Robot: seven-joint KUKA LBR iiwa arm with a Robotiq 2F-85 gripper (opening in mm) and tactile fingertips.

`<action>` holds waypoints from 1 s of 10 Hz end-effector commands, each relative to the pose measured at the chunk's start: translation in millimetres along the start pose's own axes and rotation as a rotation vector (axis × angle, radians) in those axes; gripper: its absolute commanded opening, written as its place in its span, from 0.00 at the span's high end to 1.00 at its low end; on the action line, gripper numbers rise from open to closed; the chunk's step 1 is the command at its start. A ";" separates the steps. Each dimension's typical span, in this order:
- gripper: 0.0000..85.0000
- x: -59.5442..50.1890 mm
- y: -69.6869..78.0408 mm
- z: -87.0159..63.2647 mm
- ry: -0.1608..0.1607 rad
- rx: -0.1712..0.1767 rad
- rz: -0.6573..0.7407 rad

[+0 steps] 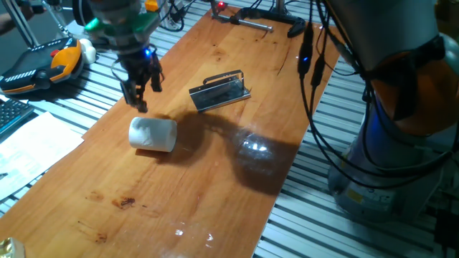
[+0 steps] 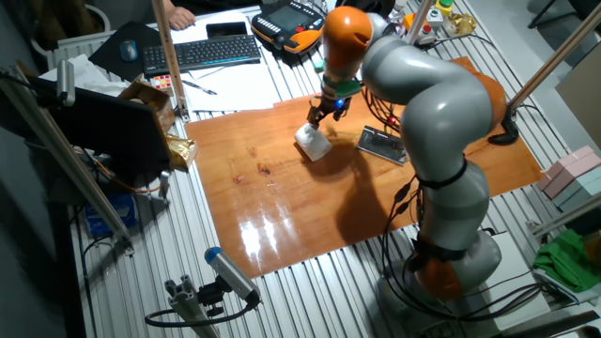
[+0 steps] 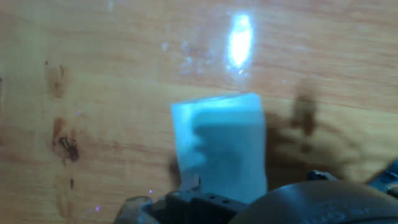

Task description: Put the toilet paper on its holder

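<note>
On the wooden table (image 1: 237,186), the toilet paper (image 1: 153,134) lies sideways under the empty, parted gripper (image 1: 142,92), and could be rolled away from the holder (image 1: 220,90) if nudged.

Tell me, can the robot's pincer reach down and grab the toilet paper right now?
Probably yes. The pincer hangs open just above the toilet paper, which lies on its side on the bare wooden table. Nothing sits between them, and the holder stands off to one side.
</note>
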State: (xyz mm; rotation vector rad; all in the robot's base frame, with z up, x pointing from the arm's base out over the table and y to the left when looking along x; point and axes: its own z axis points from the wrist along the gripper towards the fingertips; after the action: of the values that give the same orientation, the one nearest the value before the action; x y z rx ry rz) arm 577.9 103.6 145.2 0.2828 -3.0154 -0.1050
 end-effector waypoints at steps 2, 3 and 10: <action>0.00 -6.6 6.2 19.3 -0.008 -0.013 -0.011; 0.00 -10.0 12.4 27.3 -0.006 -0.018 -0.010; 0.00 -16.6 13.4 60.1 -0.029 -0.001 -0.060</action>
State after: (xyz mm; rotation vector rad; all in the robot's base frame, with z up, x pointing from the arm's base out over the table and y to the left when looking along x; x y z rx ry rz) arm 584.5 123.1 84.2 0.3755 -3.0362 -0.1192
